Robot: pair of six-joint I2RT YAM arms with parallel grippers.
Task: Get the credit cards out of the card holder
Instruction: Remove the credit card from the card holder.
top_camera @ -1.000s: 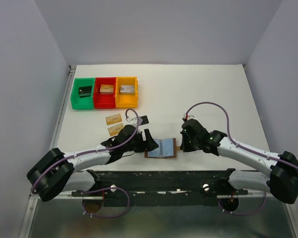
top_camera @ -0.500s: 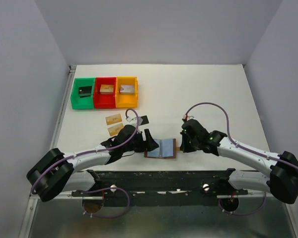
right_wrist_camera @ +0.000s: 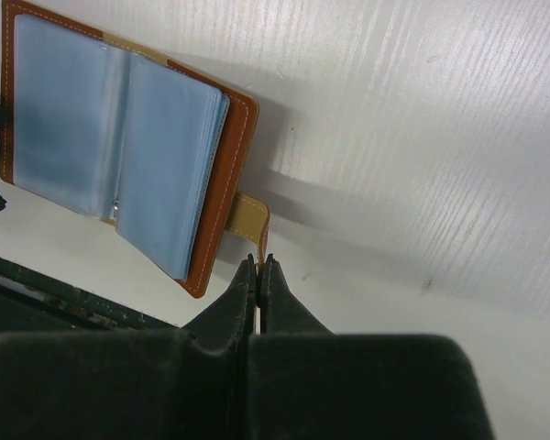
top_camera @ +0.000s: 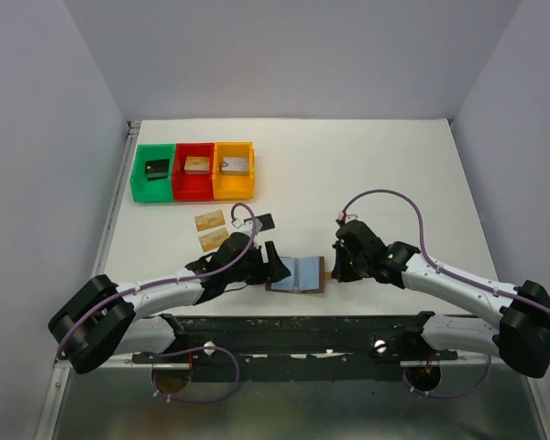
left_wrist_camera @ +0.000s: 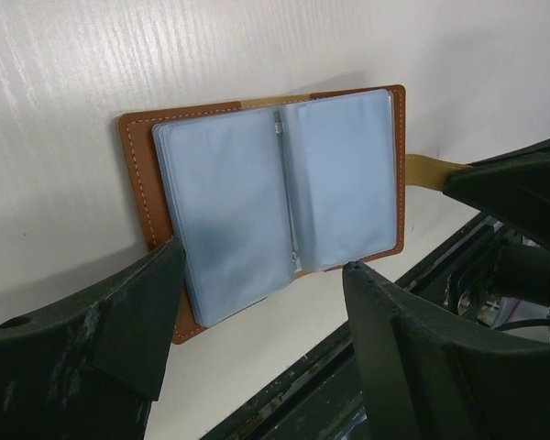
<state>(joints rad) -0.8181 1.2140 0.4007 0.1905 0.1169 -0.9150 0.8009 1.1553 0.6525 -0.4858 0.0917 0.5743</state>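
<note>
Brown leather card holder (top_camera: 298,272), opened flat with its pale blue pockets facing up, lies at the near edge of the table (top_camera: 376,165) between the two arms. Two tan-gold credit cards (top_camera: 209,221) lie on the table just beyond the left arm, well apart from the holder. Whether any card is left in the pockets cannot be told from these views.

Right gripper (right_wrist_camera: 257,266): fingers pressed together with no gap, their tips meeting the end of the tan snap tab (right_wrist_camera: 246,218) on the holder's right side. It appears to pinch the tab, pinning the holder in place.

Left gripper (left_wrist_camera: 261,266): jaws spread wide and holding nothing, one on either side of the holder's left page, hovering just above it.

Step in hand, as judged — the left arm lines up to draw a card from a pocket while the right anchors the holder. To do it well:
- keep the tab pinned, so the holder does not slide or fold shut;
- bring the left jaws down on a card's edge alone — not on the plastic sleeve, or the whole page lifts;
- pull along the pocket's opening, flat and slow;
- set the card beside the tan-gold pair.

The green, red and orange bins (top_camera: 192,171) at the far left play no part.
</note>
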